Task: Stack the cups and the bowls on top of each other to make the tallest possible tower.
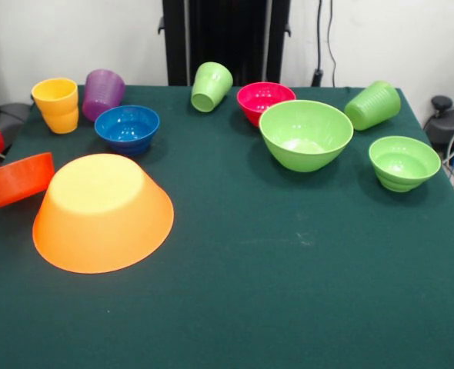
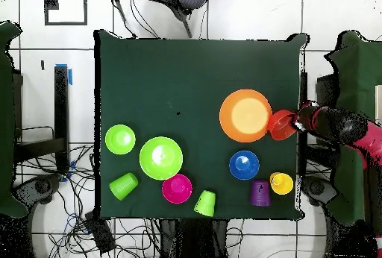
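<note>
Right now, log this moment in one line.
stage: no tower yet | orange bowl: upside down | red bowl: at table edge by arm | gripper: unclear

Inverted orange bowl (image 1: pixel 102 213), nothing stacked

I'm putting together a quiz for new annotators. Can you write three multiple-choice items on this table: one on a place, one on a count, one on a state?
1. Which bowl sits at the edge of the table? A blue; B pink; C red-orange.
2. How many cups are there? A two; B four; C six.
3. How does the big orange bowl stand? A upside down; B upright; C inside another bowl.

Answers:
1. C: the red-orange bowl lies at the cloth's border.
2. B: there is a yellow cup, a purple cup and two green cups.
3. A: its flat base faces up.
</note>
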Tool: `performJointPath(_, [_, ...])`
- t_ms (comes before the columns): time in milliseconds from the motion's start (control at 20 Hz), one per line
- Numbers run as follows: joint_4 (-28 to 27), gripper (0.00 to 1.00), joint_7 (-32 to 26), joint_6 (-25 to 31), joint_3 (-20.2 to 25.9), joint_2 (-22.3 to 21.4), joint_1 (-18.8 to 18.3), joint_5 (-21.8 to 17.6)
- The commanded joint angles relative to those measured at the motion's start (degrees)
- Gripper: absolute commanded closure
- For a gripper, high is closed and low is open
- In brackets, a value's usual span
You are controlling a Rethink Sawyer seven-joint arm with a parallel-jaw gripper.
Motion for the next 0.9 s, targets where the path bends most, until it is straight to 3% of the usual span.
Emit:
performJointPath(50, [5.6, 1.0, -13.8, 2.0, 0.8, 1.5, 1.3, -0.5])
performJointPath(250, [8.8, 1.0, -9.6, -4.7, 1.6, 1.7, 0.8, -1.9])
performJointPath(900, [15.0, 1.0, -4.1, -14.7, 2.3, 2.1, 0.0, -3.1])
